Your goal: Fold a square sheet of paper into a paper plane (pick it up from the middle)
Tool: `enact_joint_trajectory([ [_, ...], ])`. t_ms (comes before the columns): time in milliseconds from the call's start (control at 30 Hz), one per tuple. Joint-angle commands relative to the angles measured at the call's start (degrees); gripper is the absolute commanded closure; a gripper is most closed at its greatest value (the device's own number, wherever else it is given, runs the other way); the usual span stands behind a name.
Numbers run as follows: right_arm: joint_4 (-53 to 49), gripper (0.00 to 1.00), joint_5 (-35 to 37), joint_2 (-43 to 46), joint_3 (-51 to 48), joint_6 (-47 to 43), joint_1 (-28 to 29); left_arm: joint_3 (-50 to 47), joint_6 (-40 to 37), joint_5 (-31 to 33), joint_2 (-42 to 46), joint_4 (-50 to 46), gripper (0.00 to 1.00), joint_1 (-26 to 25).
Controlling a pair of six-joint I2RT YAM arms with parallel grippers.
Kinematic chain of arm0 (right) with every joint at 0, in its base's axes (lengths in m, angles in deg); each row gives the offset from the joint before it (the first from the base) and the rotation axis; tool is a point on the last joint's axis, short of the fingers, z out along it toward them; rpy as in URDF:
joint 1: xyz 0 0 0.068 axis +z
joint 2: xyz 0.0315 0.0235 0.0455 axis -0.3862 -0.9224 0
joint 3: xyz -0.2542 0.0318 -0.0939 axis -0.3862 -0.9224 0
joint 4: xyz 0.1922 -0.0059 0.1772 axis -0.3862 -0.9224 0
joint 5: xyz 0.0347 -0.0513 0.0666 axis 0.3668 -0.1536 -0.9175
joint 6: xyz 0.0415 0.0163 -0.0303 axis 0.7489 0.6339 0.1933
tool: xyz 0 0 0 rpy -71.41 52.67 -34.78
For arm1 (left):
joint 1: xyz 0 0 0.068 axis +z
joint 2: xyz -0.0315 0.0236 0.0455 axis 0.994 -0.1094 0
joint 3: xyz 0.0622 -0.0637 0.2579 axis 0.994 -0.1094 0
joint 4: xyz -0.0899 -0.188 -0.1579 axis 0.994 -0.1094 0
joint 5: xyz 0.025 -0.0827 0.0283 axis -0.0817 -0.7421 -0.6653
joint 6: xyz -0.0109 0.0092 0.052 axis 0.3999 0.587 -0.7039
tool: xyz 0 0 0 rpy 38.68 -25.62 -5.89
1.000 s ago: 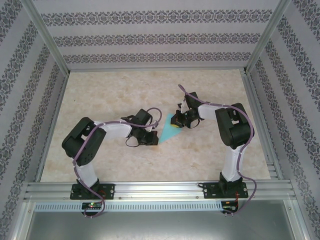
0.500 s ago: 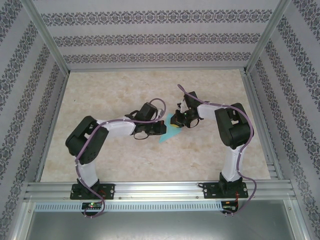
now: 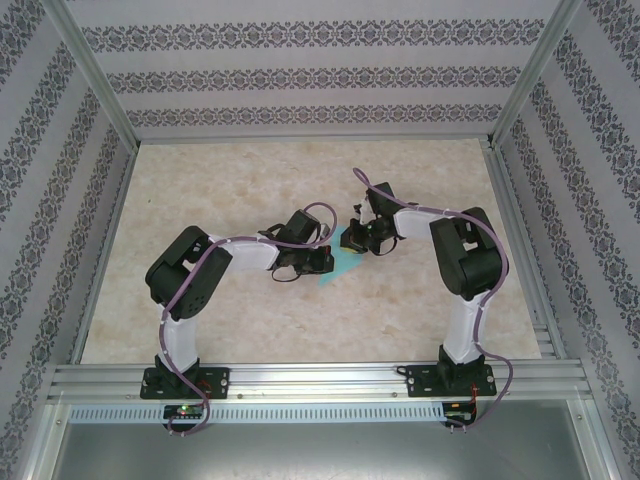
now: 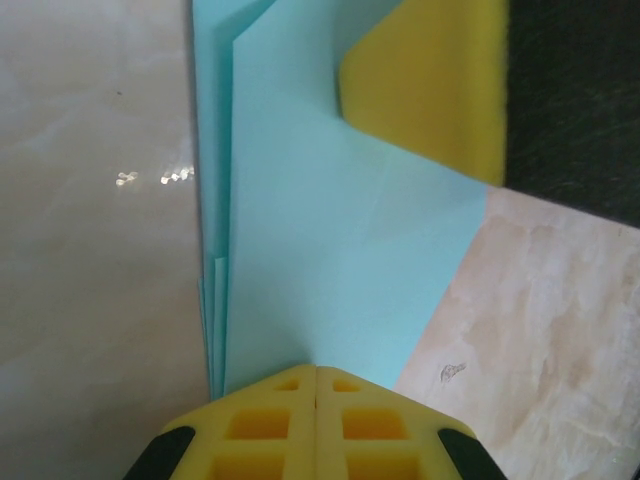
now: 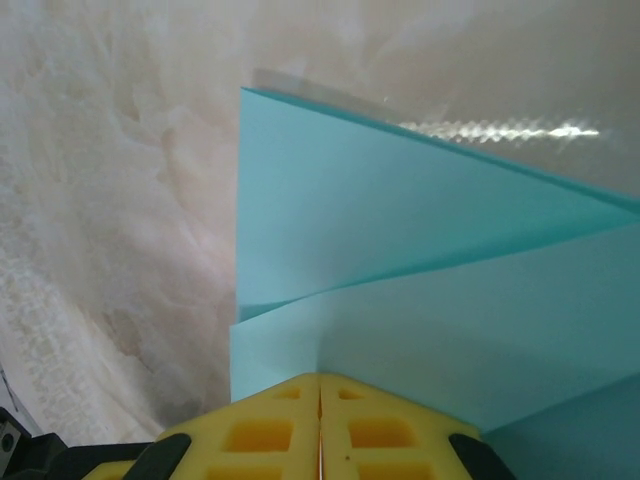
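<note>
Left gripper (image 4: 316, 372) → creased turquoise paper sheet (image 4: 330, 250) → right gripper (image 5: 320, 378), all in line.
Both finger pairs are pressed together, tips touching the sheet. Its long axis runs straight ahead from the left gripper. Can't tell if either one pinches paper.

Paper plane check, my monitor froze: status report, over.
Left gripper shut, tip on folded paper. Right gripper shut, resting on it. Paper creased, several layers. Nothing blocking.
</note>
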Motion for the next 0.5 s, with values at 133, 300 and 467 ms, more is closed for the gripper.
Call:
enact_joint_trajectory([
  [133,1.16,0.91,-2.33,1.59,-1.73,-2.29,2.21,-0.74,-0.41,2.67,-1.94,-4.92,1.00,-0.68],
  [300,0.38,0.91,-2.95,-0.96,-1.52,-2.69,2.98,-0.67,-0.09,2.77,-2.26,-5.35,1.00,-0.64],
  [467,-0.57,0.91,-0.07,-2.57,-0.39,-3.34,0.90,-0.83,0.30,2.87,-2.42,-6.20,1.00,-0.62],
])
